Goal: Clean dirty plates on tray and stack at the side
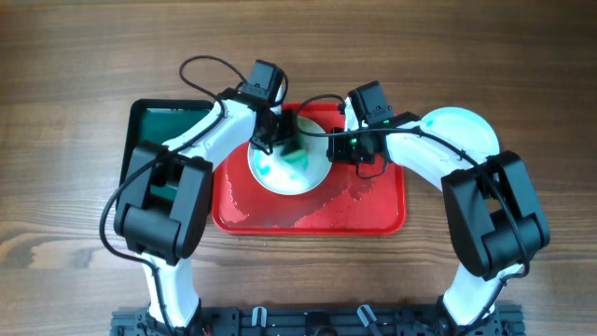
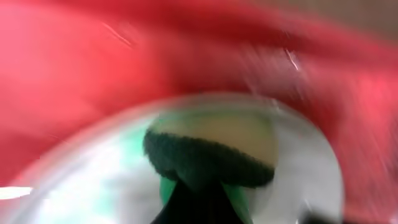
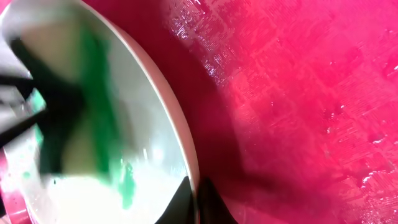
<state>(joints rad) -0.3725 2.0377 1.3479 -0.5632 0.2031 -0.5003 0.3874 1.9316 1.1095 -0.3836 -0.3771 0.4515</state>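
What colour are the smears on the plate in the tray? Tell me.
Teal-green smears on the white plate; the right wrist view shows them best.

Tray [image 1: 373, 219]: glossy red. Plate [image 1: 312, 177] I scrub: white, teal-green smears. My sponge [image 2: 211, 155]: dark green over yellow. Side plate [image 1: 462, 126]: white, pale teal tint. Small tray [image 1: 154, 117]: dark green. Table [image 1: 75, 56]: brown wood grain.

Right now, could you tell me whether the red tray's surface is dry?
No, the red tray glistens with water droplets beside the plate.
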